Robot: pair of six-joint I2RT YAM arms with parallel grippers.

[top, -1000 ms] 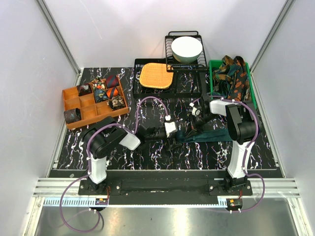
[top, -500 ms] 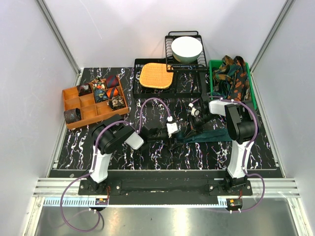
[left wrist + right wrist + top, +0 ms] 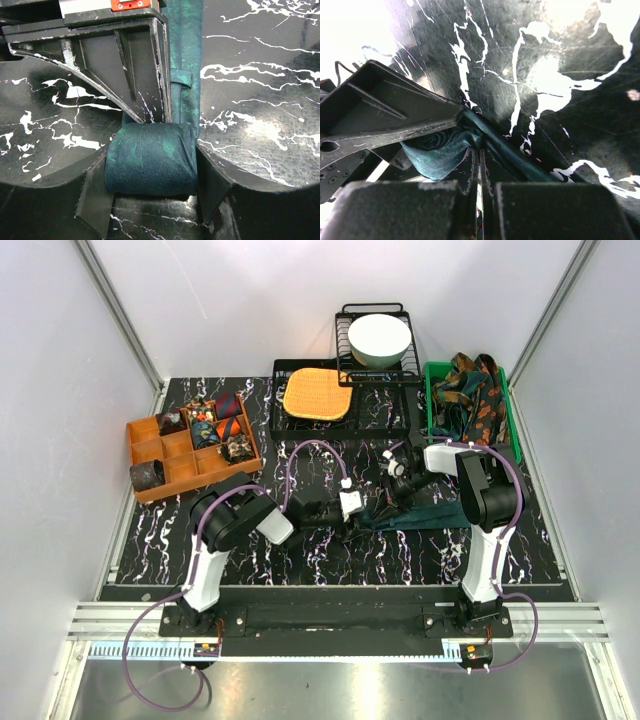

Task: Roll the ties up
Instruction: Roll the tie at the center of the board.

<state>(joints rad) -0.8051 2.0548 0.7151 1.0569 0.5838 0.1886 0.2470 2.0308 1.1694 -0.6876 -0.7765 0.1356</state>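
The teal tie (image 3: 150, 160) lies mid-surface, nearer the right edge, with one end wound into a coil. The left pincer (image 3: 152, 172) pinches that coil, a finger against each end. The right pincer (image 3: 479, 152), pressed together, crowds the band just beyond the coil; whether cloth is caught in it I cannot tell. Rolled ties (image 3: 215, 425) sit in an orange tray (image 3: 150, 445) by the left edge. Patterned ties (image 3: 478, 390) heap in a green bin (image 3: 430, 405) at the far right corner. A woven mat (image 3: 318, 392) and a white bowl (image 3: 379, 338) stand at the far edge. The surface (image 3: 300, 560) is black with white veins, walled in white. From above, the arms hide the coil.
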